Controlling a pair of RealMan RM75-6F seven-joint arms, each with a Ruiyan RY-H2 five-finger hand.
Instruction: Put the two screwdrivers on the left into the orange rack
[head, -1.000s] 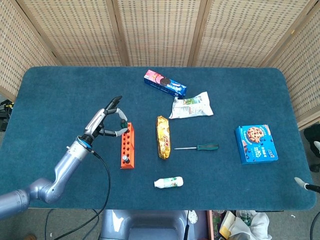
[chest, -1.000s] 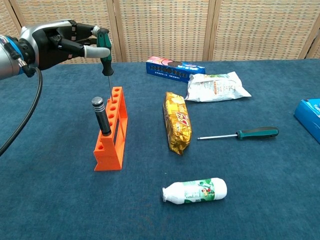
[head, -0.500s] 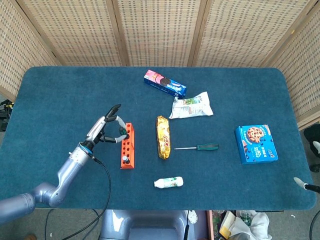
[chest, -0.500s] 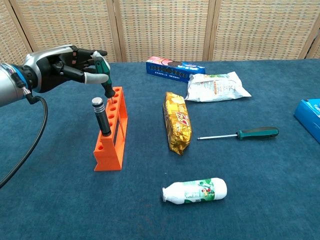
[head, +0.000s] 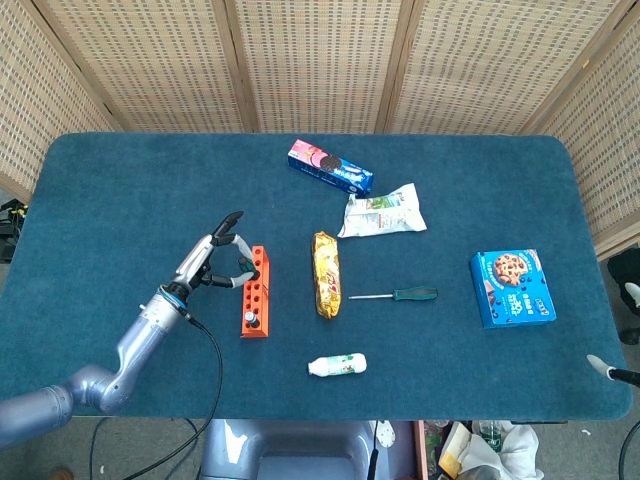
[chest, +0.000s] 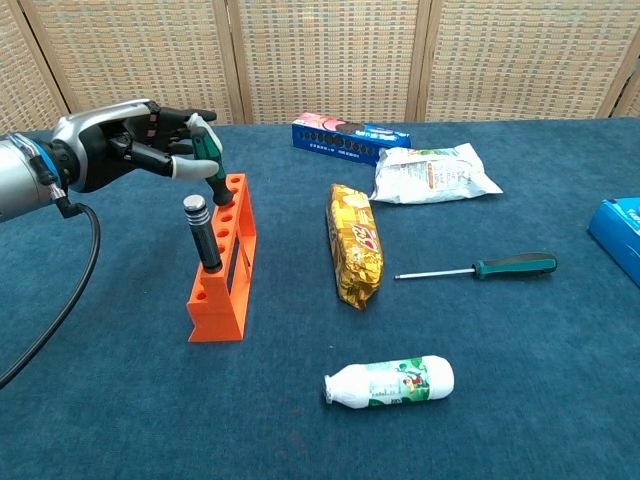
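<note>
An orange rack (chest: 224, 270) (head: 252, 291) stands upright left of the table's middle. A black-handled screwdriver (chest: 205, 236) sits in one of its near holes. My left hand (chest: 135, 147) (head: 212, 261) holds a green-handled screwdriver (chest: 211, 161) over the rack's far end, shaft sunk into a hole. A second green-handled screwdriver (chest: 484, 268) (head: 395, 295) lies flat to the right of the snack bag. Only the tip of my right hand (head: 604, 367) shows at the lower right edge of the head view.
A yellow snack bag (chest: 355, 244) lies right of the rack. A white bottle (chest: 390, 382) lies near the front. A blue-pink biscuit pack (chest: 350, 137) and a white pouch (chest: 433, 173) sit at the back. A blue cookie box (head: 512, 287) rests at the right.
My left hand has lowered the green-handled screwdriver from above the rack down into a far hole. The rack and black screwdriver stay put.
</note>
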